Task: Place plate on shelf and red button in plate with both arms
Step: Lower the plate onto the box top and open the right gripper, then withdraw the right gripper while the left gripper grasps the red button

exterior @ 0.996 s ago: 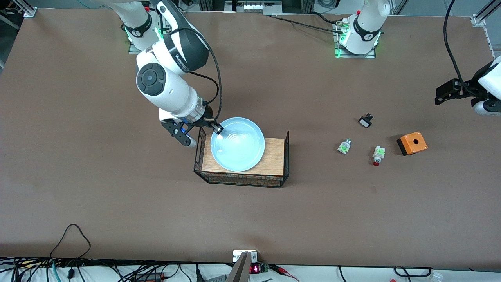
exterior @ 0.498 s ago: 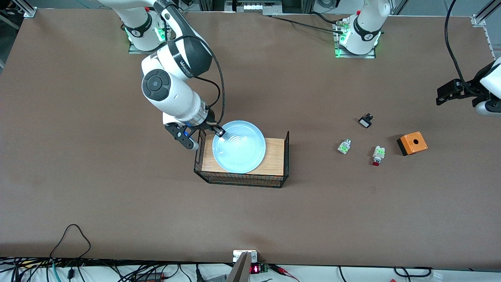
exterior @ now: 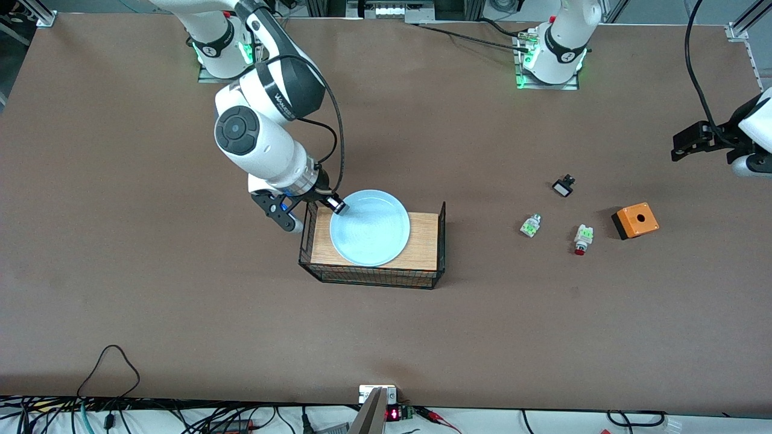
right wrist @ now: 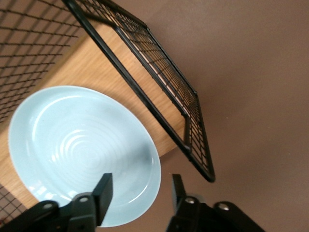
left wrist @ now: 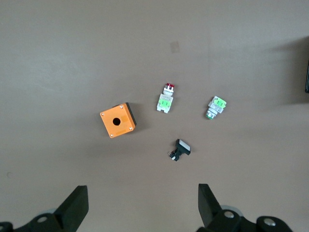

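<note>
Front view: the plate [exterior: 370,227] lies flat on the wooden floor of a black wire basket [exterior: 374,278], toward the right arm's end of the table. The right gripper [exterior: 335,206] sits at the plate's rim, over the basket corner farther from the front camera. From this high angle its fingers can be made out.

Right wrist view shows them closer: the right gripper's fingers [right wrist: 103,191] stand parted, one on each side of the plate's rim [right wrist: 152,164], with a gap showing and no clamp on it, so the plate is released. The basket's mesh wall [right wrist: 159,89] and wood base show close up.

Front view: the left gripper [exterior: 687,140] hangs over the table's edge at the left arm's end, waiting.

Left wrist view: its fingers [left wrist: 77,208] are spread wide and empty. Below them lie the red button [left wrist: 165,98], on its side beside an orange box [left wrist: 117,120], a second white-green part [left wrist: 216,107] and a small black part [left wrist: 180,149]. All four are apart on the bare table [exterior: 181,325].
</note>
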{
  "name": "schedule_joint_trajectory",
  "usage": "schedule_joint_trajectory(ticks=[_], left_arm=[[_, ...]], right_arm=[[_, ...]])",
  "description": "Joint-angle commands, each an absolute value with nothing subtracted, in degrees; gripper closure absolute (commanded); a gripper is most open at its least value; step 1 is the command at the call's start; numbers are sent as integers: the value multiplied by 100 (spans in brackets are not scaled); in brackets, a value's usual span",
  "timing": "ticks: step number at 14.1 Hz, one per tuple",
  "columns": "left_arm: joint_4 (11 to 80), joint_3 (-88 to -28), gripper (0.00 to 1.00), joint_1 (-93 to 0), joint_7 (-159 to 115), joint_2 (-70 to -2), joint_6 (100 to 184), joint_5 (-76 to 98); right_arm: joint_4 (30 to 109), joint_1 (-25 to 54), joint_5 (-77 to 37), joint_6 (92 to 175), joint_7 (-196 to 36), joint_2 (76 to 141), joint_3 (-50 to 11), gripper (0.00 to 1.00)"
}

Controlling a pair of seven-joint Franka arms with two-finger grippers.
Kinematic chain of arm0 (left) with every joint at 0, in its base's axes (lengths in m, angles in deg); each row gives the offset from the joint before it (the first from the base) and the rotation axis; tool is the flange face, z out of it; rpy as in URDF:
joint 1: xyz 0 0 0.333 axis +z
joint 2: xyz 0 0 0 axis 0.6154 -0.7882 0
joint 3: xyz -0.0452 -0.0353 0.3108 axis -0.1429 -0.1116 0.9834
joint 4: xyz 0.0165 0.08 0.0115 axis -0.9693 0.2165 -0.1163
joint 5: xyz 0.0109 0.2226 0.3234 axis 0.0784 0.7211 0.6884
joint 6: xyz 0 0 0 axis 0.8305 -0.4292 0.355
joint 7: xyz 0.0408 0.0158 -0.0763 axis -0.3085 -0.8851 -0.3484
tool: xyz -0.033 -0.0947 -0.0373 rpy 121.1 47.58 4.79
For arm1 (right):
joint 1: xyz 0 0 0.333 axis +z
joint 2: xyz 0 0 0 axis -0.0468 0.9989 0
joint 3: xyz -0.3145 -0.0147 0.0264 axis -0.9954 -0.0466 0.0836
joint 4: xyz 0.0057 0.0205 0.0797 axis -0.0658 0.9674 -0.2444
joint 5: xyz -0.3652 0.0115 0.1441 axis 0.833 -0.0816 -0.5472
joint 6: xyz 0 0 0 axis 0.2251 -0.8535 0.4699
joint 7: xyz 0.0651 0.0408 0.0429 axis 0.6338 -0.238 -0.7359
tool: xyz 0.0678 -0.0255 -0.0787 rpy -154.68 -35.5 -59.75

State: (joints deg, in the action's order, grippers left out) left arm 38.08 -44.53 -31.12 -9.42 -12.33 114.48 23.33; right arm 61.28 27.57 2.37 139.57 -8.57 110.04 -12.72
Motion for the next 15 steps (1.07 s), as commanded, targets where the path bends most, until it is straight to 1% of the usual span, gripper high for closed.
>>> schedule_joint_trajectory(ticks=[1, 3, 4, 5, 7, 9, 12, 13, 15], left_arm=[[3662, -4622, 0, -3209, -858, -1623, 10923, 2270], [3653, -4675, 0, -3210, -866, -2088, 10798, 2262], [3635, -4675, 0, -3166, -771, -2299, 10850, 2262], [3627, -4675, 0, -3148, -752, -2484, 11121, 2262], [3661, -4675, 0, -3235, -263, -2932, 11980, 2471], [3705, -4675, 0, -3183, 29, -3415, 12789, 2605], [4038, -4658, 0, -3183, 425, -3987, 13985, 2657], [4179, -4667, 0, -3192, 434, -4111, 14354, 2954], [4443, -4675, 0, -3201, 399, -4208, 14717, 3229]], right_arm=[[6156, 2782, 294, 13833, -907, 10631, -1393, 0], [5981, 2773, 285, 13430, -942, 10420, -1507, 0], [5858, 2773, 285, 13202, -1021, 10349, -1560, 0], [5779, 2764, 294, 12973, -1161, 10288, -1604, 0], [5664, 2764, 451, 12603, -1826, 10191, -1823, 0], [5664, 2642, 889, 12313, -2896, 10068, -1947, 0], [5672, 2116, 1409, 11760, -4235, 9901, -1965, 0], [5681, 1844, 1515, 11627, -4578, 9840, -1965, 0], [5699, 1325, 1524, 11442, -5237, 9769, -1965, 0]])
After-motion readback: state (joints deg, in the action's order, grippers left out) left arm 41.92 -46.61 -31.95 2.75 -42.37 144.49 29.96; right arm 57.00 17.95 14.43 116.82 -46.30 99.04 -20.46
